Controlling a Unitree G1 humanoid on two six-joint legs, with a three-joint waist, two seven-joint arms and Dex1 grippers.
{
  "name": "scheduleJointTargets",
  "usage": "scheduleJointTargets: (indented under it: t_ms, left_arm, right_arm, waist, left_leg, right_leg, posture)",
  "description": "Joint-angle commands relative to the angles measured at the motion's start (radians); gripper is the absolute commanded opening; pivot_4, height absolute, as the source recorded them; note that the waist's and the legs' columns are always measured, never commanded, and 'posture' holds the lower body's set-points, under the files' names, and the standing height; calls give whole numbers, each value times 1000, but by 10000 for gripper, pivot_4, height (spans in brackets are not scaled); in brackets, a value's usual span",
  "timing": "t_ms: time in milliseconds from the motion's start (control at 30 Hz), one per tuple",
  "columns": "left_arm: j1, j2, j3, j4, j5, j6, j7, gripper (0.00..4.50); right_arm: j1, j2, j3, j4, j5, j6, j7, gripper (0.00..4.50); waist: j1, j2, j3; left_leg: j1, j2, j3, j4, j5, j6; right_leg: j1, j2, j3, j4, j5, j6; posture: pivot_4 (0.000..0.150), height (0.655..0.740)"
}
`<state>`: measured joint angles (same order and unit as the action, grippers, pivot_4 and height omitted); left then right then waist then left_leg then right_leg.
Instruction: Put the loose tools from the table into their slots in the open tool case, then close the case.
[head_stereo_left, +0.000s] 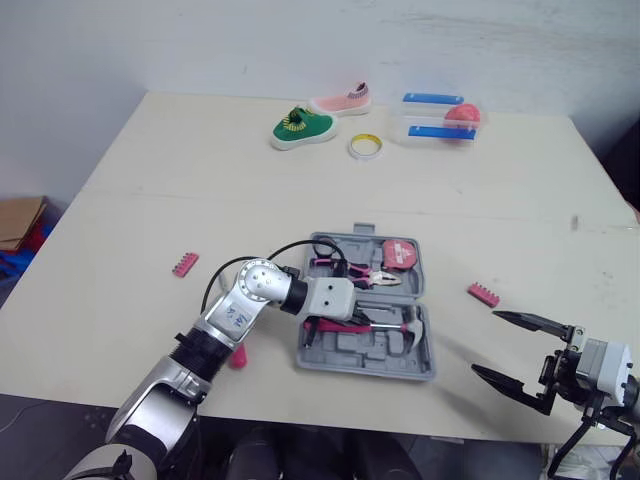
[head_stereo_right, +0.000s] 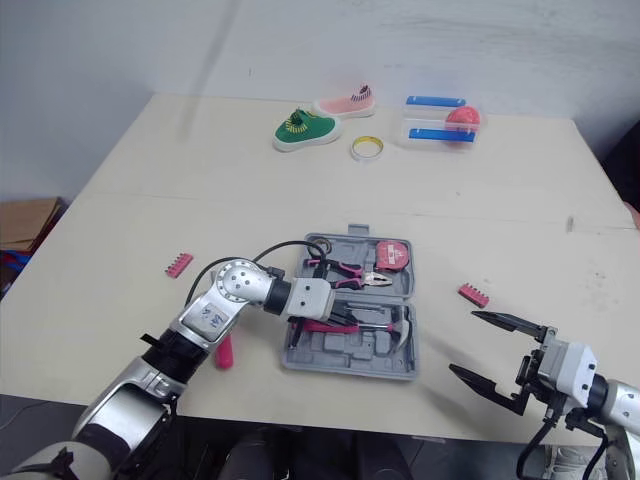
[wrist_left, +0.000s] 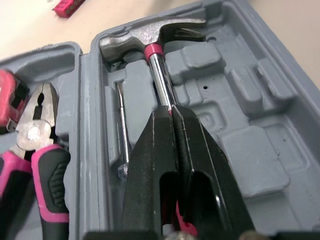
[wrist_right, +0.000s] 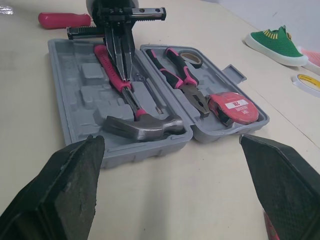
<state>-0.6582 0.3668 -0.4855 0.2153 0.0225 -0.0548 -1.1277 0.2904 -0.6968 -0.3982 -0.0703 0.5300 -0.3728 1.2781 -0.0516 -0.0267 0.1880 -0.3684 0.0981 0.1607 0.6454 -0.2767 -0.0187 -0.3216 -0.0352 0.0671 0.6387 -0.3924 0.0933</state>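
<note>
The left end effector reaches into the open grey plastic tool case near the front edge of the pale tabletop. Its black fingers are drawn to a narrow seam, with their tips on the steel shaft of the pink-and-black-handled claw hammer. The hammer lies in its slot in the near half of the case. The pictures do not show whether the fingers actually clamp the shaft.

Pink-handled pliers and a red tape measure sit in the far half. A pink screwdriver handle lies loose on the tabletop just left of the case. Two small pink bit strips rest farther out, one to the left and one to the right.

The right end effector hovers wide open and empty, to the right of the case and apart from it.
</note>
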Motion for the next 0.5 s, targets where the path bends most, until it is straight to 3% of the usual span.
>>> scheduleJointTargets:
  t_ms: [33, 200, 333, 500]
  left_arm:
    - [22, 12, -87, 110, 129, 44, 17, 368]
    - [13, 17, -156, 125, 179, 137, -4, 368]
    - [11, -20, -179, 140, 187, 244, 14, 368]
    - [8, -41, -121, 102, 114, 239, 7, 368]
  right_arm:
    - [-7, 3, -2, -6, 1, -14, -9, 45000]
    - [-15, 0, 2, -9, -2, -7, -17, 45000]
    - [-23, 3, 10, -18, -8, -1, -34, 45000]
    - [-18, 4, 15, -33, -7, 3, -53, 45000]
  waist:
    - [0, 2, -3]
    - [4, 1, -8]
    - [0, -3, -24]
    - [4, 0, -32]
  left_leg:
    - [0, 0, 0, 0, 0, 0]
    - [3, -4, -4, 0, -5, 6]
    - [15, -6, -5, -10, -7, 7]
    - [18, -9, -7, -16, -7, 8]
  right_leg:
    - [1, -1, -1, -1, 0, 0]
    - [7, -6, -6, -4, 1, 1]
    - [25, -9, -8, -19, -3, -14]
    - [34, -12, -9, -26, -5, -16]
  posture:
    - [1500, 7400]
    - [1500, 7400]
    - [1500, 7400]
    - [1500, 7400]
